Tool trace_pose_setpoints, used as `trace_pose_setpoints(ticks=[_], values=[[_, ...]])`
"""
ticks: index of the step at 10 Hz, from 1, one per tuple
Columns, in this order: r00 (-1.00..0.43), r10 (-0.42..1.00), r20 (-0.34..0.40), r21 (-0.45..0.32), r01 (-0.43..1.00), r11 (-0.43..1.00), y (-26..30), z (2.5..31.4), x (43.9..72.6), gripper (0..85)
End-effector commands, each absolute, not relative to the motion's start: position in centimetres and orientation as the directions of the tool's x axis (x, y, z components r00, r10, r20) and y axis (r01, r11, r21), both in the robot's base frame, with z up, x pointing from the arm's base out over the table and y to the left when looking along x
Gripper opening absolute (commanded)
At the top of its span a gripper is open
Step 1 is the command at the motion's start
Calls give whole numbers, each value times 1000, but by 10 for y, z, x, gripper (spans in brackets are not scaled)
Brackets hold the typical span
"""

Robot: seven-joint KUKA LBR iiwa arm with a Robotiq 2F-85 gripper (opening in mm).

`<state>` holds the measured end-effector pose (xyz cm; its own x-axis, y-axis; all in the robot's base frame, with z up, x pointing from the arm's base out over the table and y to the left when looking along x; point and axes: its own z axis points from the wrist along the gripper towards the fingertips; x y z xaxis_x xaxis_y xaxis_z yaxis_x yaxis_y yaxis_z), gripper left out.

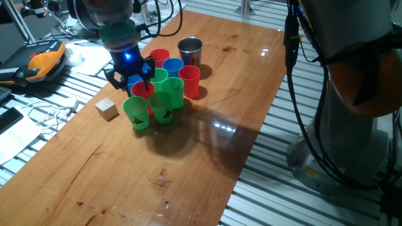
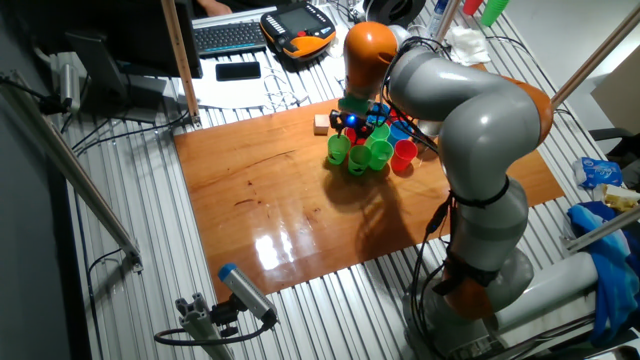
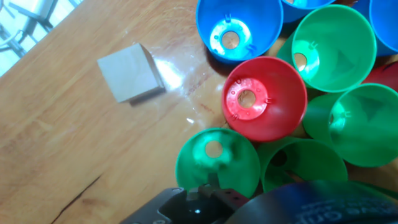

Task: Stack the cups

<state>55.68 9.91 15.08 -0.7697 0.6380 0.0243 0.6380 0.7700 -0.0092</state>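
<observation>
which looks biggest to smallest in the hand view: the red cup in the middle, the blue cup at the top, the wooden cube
1. Blue cup, though the top edge crops it.
2. Red cup, close to the blue one in apparent size, so that order is unsure.
3. Wooden cube, clearly smallest.

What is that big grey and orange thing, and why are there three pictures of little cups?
That big thing is a robot arm. At its end is a gripper, a hand with two fingers. Two pictures come from cameras standing at different sides of the wooden table. The third comes from a camera on the hand itself, looking straight down into the cups. On the table stands a huddle of small red, blue and green cups, one shiny steel cup beside them, and a little wooden cube a bit apart. The gripper hangs over the cups. I cannot see it holding anything, and its fingers are partly open.
</observation>
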Motion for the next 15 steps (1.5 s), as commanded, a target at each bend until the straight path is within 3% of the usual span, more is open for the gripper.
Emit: trace_pose_setpoints(ticks=[1,15], values=[[-769,638,20,-2,639,770,99,146,557,510],[-776,629,-39,40,628,777,89,101,545,510]])
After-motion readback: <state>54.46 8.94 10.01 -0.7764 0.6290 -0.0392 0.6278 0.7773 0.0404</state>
